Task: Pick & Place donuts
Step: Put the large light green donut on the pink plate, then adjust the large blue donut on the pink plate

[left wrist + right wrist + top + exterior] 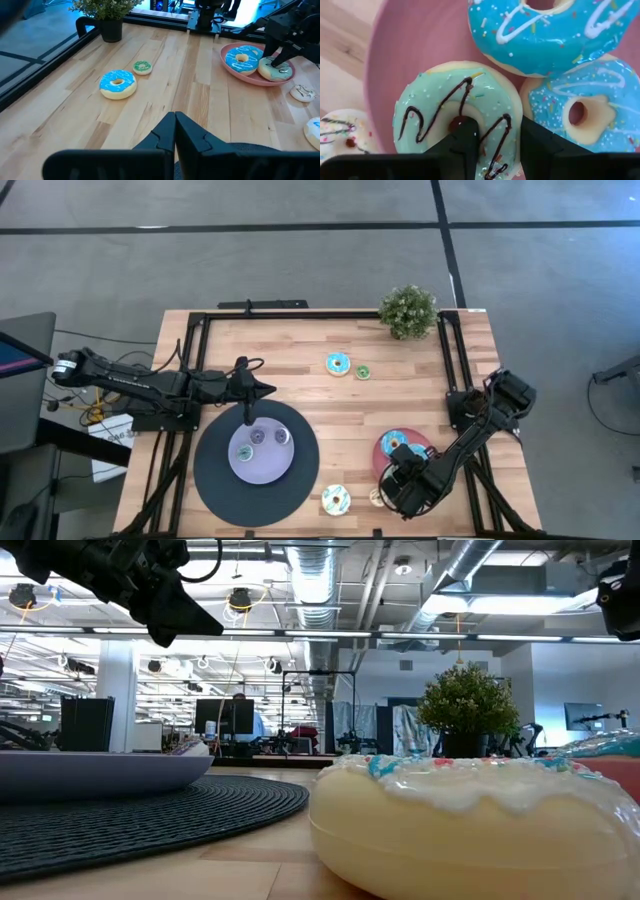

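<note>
A green-iced donut with chocolate drizzle [445, 100] lies on the pink plate [405, 45] beside two blue-iced donuts [545, 30] [600, 115]. My right gripper [500, 135] is shut on it at the plate's near edge [400, 466]. My left gripper [175, 127] is shut and empty, above the far rim of the black disc [268, 390]. A blue donut [338, 364] and a small green one [362, 372] lie flat on the table. A white donut [335, 499] lies near the front edge. Small donuts [258, 438] lie on the lavender plate [262, 465]. My right gripper has one finger [462, 135] in the green donut's hole and the other [540, 145] outside its rim, next to a blue donut, with the ring's wall [497, 125] between them. The fingers come from above. The donut lies on the pink plate.
A potted plant [408, 310] stands at the far right. A small white donut [377, 497] lies just off the pink plate near the front edge. The black disc [215, 480] fills the near left. Bare wood lies in the middle of the table. A black frame rails the table's sides.
</note>
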You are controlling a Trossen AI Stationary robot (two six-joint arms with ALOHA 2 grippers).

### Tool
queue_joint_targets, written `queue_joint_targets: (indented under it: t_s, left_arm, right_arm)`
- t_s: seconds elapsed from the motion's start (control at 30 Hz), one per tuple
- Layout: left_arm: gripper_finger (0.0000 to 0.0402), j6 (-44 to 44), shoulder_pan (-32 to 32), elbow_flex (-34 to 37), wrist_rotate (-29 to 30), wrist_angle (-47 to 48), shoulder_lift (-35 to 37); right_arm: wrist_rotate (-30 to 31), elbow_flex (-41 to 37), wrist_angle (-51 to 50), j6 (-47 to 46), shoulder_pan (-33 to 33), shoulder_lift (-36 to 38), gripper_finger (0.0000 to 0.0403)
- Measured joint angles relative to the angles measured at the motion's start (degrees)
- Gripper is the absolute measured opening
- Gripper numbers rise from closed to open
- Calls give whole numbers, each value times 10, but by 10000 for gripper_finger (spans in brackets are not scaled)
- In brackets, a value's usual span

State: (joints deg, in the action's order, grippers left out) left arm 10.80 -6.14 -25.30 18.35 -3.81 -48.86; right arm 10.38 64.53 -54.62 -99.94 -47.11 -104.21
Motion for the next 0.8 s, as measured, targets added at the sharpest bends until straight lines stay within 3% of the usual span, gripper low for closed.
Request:
queue_joint_targets:
  t_s: [0.17,0.5,0.8]
  left_arm:
    - [0,0,0,0,0,0,0]
    - [0,0,0,0,0,0,0]
    - [0,0,0,0,0,0,0]
  right_arm:
    - [0,1,-8,-1,0,7,140]
    - [0,2,-24,3,0,45,243]
    - [8,2,-70,11,0,103,255]
